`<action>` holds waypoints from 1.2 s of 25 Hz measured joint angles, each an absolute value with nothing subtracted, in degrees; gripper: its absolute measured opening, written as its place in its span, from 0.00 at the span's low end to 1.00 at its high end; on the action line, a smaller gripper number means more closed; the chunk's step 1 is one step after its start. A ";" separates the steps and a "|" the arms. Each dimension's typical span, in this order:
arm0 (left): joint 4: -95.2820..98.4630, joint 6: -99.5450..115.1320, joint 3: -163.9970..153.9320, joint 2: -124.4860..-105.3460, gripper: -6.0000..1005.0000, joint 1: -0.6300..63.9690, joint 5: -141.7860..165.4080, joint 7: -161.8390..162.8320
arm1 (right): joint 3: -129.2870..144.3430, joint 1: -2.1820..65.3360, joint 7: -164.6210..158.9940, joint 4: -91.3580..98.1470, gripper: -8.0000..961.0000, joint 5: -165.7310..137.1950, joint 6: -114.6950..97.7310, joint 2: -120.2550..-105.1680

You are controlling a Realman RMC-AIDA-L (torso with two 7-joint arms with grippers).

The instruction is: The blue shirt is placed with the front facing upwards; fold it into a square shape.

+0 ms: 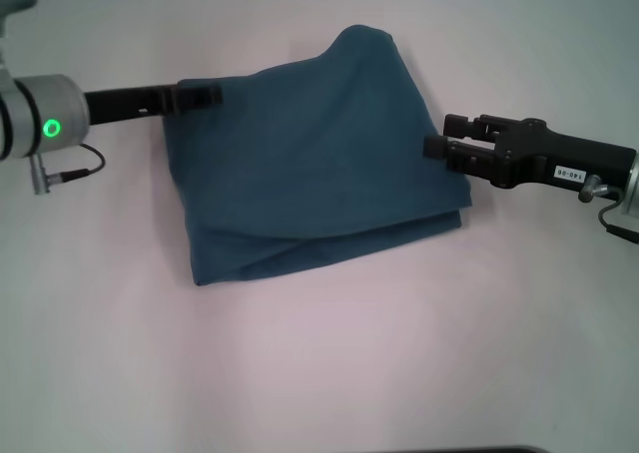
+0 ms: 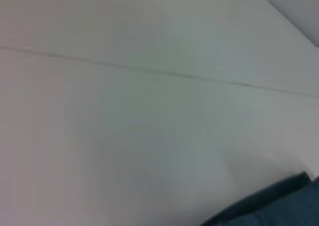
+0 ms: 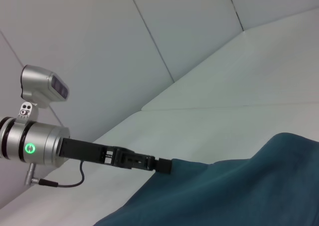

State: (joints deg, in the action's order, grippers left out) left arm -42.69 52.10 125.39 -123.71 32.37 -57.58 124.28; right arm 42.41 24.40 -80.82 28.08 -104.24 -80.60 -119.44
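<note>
The blue shirt (image 1: 315, 154), folded into a rough, layered quadrilateral of soft matte cloth, lies mid-table with bare white table (image 1: 319, 373) on all sides. The left gripper (image 1: 205, 96) meets its far-left corner, the right gripper (image 1: 439, 146) its right edge. The left claw is open, the right part open.

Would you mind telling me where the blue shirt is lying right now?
In the head view, the blue shirt lies folded on the white table, centred between the left claw at its left edge and the right claw at its right edge.
</note>
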 joint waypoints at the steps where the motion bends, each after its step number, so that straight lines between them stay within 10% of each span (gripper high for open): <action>1: -42.67 52.04 124.98 -123.74 0.75 32.36 -57.57 124.37 | 42.41 24.35 -80.83 28.07 0.61 -104.23 -80.53 -119.44; 9: -45.41 52.99 124.39 -123.94 0.74 31.93 -57.82 126.37 | 42.31 24.25 -81.05 28.00 0.61 -104.24 -80.24 -119.44; 30: -47.20 52.71 123.52 -123.63 0.05 31.52 -57.74 128.06 | 41.71 24.87 -82.51 27.31 0.61 -104.24 -79.15 -119.44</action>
State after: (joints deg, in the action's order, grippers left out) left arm -47.20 52.71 123.52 -123.63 31.52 -57.74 128.06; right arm 41.71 24.87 -82.51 27.31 -104.24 -79.15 -119.44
